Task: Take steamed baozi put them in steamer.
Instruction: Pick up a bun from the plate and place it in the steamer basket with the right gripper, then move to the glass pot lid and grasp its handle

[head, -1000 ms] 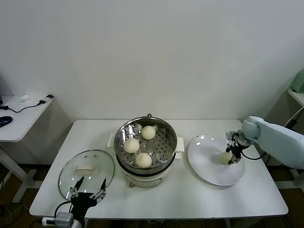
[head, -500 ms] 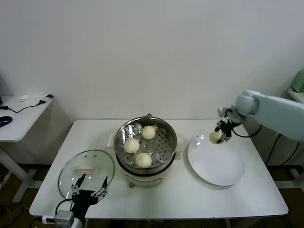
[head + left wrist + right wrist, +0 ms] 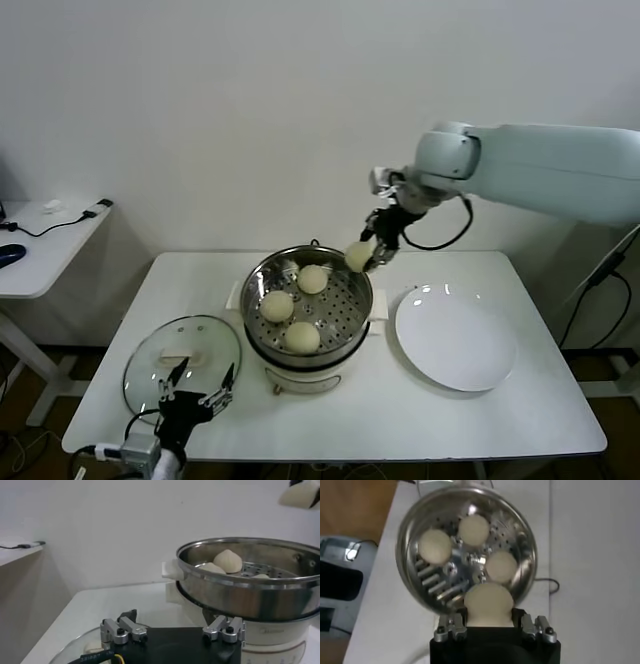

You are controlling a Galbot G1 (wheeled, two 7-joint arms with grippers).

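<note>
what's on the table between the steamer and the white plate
Nothing stands there. In the head view only a narrow strip of bare table separates the steamer from the white plate; the steamer's cream side handle juts into it.

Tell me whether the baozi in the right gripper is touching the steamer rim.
Apart. The left wrist view shows the held baozi in the air, with bare wall between it and the steamer rim. The right gripper is shut on it.
</note>
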